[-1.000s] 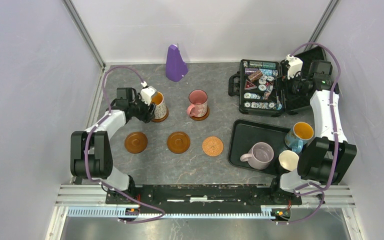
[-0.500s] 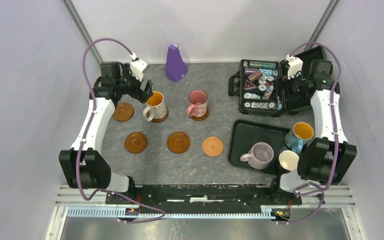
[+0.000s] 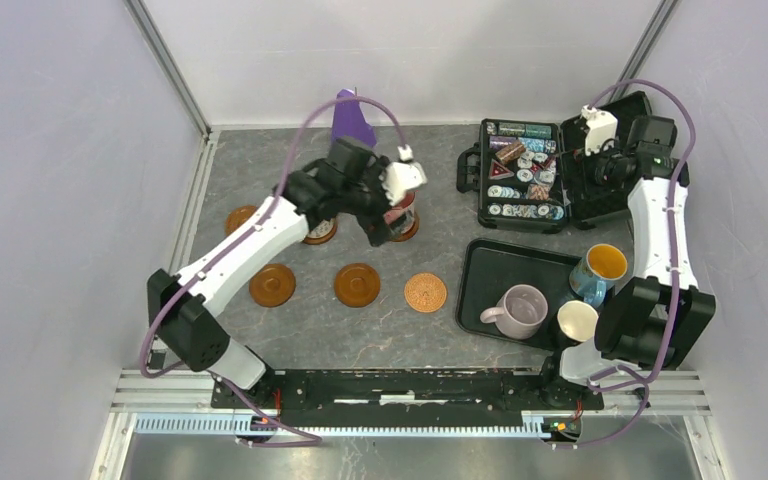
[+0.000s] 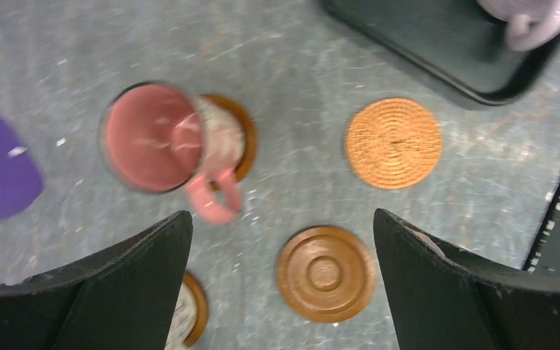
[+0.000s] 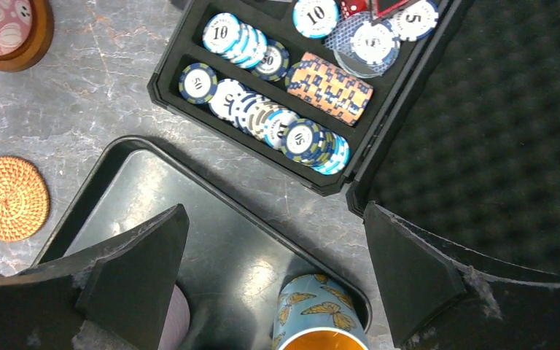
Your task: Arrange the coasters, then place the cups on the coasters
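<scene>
My left gripper (image 3: 380, 218) hangs open and empty above the table middle, beside the pink cup (image 4: 160, 138), which stands on a dark brown coaster (image 4: 242, 138). Below the gripper (image 4: 283, 219) lie a bare brown coaster (image 4: 326, 273) and the patterned orange coaster (image 4: 394, 144). A white cup (image 4: 182, 319) sits on its coaster at the view's lower edge. Two more brown coasters (image 3: 272, 285) (image 3: 240, 218) lie bare. My right gripper (image 5: 275, 211) is open and empty over the open poker-chip case, behind the tray and the blue cup (image 5: 321, 313). The lilac cup (image 3: 518, 310) and a cream-lined cup (image 3: 577, 320) share the tray.
The black tray (image 3: 495, 262) lies at the right front. Behind it an open black case (image 3: 520, 175) holds poker chips. A purple cone-shaped object (image 3: 352, 125) stands at the back centre. Metal frame posts and pale walls bound the table.
My left gripper opened off the white cup, left it on its coaster, swung out to the back left, then across to the pink cup. The right arm shifted only slightly.
</scene>
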{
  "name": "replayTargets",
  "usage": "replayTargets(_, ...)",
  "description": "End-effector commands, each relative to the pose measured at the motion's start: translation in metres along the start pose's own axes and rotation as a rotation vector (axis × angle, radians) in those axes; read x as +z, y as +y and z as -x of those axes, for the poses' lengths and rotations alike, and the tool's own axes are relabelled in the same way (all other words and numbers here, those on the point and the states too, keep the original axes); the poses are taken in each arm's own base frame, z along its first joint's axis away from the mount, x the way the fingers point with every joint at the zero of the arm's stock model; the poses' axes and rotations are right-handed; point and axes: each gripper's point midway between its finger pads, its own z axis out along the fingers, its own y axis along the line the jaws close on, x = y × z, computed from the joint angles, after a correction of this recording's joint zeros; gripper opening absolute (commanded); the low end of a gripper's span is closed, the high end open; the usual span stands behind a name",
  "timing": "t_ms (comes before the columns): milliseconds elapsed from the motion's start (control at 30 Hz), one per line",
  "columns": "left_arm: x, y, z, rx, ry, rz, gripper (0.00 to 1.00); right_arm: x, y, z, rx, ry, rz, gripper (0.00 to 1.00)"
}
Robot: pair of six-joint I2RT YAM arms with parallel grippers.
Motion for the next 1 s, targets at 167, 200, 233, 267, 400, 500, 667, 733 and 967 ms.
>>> replayTargets(167,0.053,-0.090,0.028,0.068,0.010,-0.104,1.00,-0.039,-0.032,-0.010,0.013,0.049,-0.111,0.98)
replayTargets(200,0.059,-0.093,0.032,0.059,0.002,-0.102,1.00,-0.044,-0.038,-0.016,0.009,0.059,-0.114,0.98)
replayTargets(233,0.066,-0.097,0.037,0.056,-0.004,-0.105,1.00,-0.049,-0.041,-0.022,0.011,0.078,-0.107,0.98)
replayTargets(267,0.070,-0.098,0.044,0.062,-0.014,-0.102,1.00,-0.055,-0.046,-0.029,-0.002,0.098,-0.102,0.98)
replayTargets(400,0.090,-0.098,0.055,0.054,-0.002,-0.100,1.00,-0.082,-0.060,-0.057,-0.089,0.178,-0.070,0.97)
replayTargets(500,0.095,-0.101,0.059,0.053,-0.006,-0.125,1.00,-0.103,-0.073,-0.084,-0.177,0.256,-0.112,0.96)
replayTargets(667,0.093,-0.117,0.057,0.083,-0.007,-0.219,1.00,-0.121,-0.073,-0.129,-0.379,0.435,-0.125,0.94)
replayTargets(733,0.092,-0.120,0.057,0.094,-0.010,-0.234,1.00,-0.119,-0.070,-0.148,-0.406,0.496,-0.091,0.92)
replayTargets(967,0.092,-0.111,0.056,0.111,0.009,-0.193,1.00,-0.107,-0.064,-0.189,-0.437,0.590,0.026,0.88)
